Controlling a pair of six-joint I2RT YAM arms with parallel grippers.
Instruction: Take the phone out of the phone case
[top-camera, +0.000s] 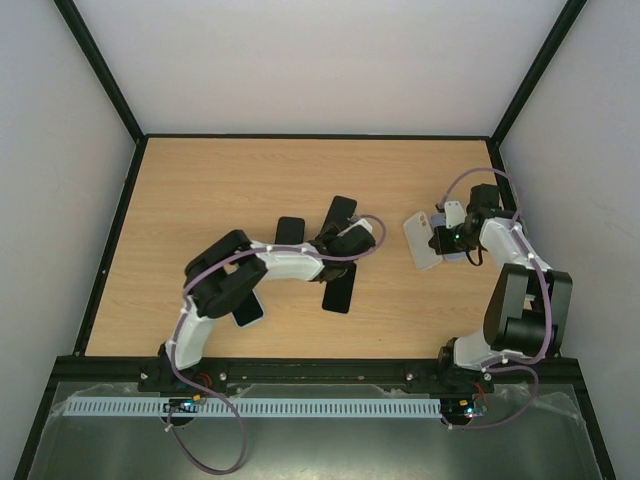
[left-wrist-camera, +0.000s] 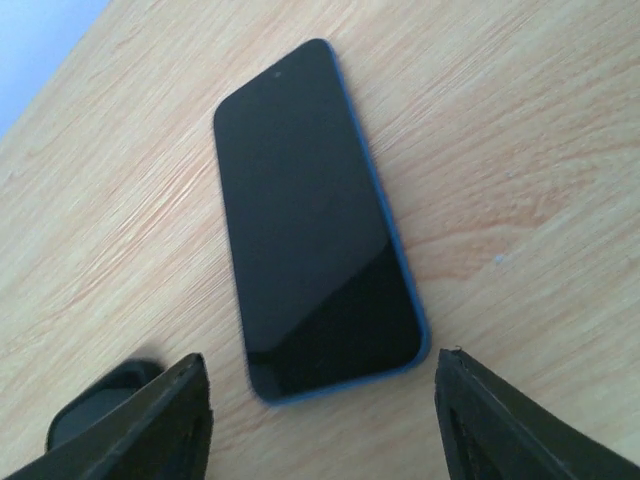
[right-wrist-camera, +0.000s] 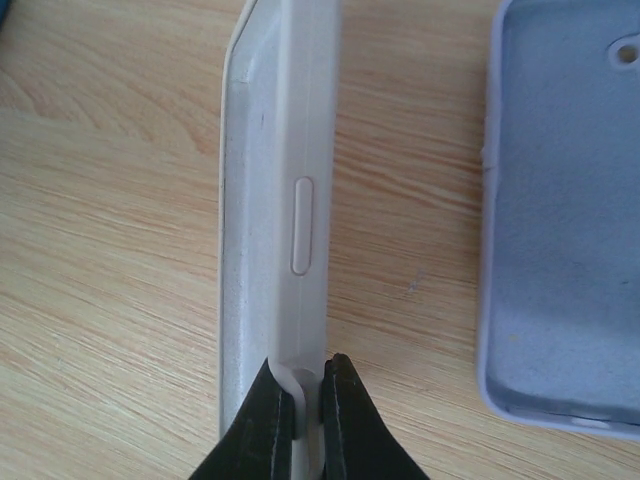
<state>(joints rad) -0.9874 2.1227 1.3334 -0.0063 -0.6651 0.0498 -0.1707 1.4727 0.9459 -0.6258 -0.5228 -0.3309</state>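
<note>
Your right gripper is pinched nearly closed on the rim of the white case, held on its side near the right edge of the table beside a lavender case, while your left gripper hangs wide open, empty, over the blue-rimmed phone mid-table

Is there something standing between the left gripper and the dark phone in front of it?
Nothing visible does. The open left gripper faces the near end of the phone, with only wooden table between them.
</note>
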